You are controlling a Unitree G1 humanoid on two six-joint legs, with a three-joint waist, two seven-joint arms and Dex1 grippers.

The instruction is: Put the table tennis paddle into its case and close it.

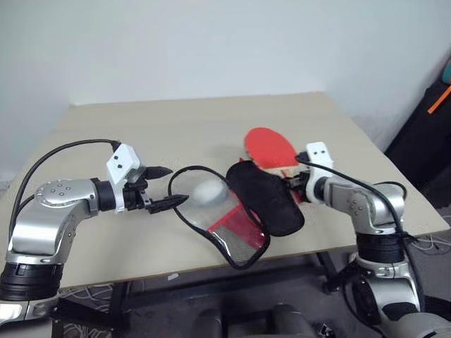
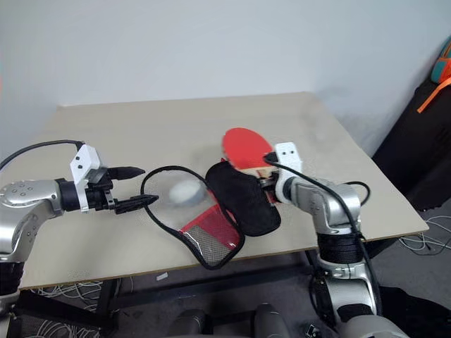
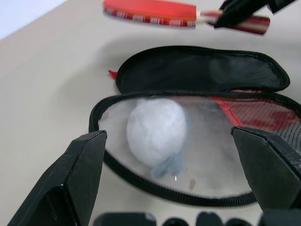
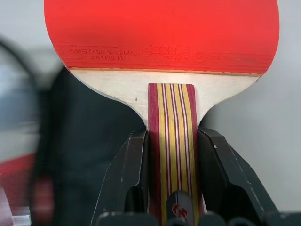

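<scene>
The table tennis paddle (image 1: 269,146), with its red face and striped wooden handle (image 4: 171,141), hangs just above the table behind the case. My right gripper (image 1: 292,182) is shut on the handle. The case (image 1: 264,193) lies unzipped and spread in the middle of the table, its black flap towards the paddle and its red mesh half (image 1: 239,236) near the front edge. A white ball-like wad (image 3: 155,129) rests inside the open half. Just left of the case's rim, my left gripper (image 1: 176,185) stands open and holds nothing.
The beige table (image 1: 176,127) has bare room at the back and left. The case's mesh half reaches the front edge. A black bag with an orange strap (image 1: 430,120) stands off the table at the right. Cables lie on the floor below.
</scene>
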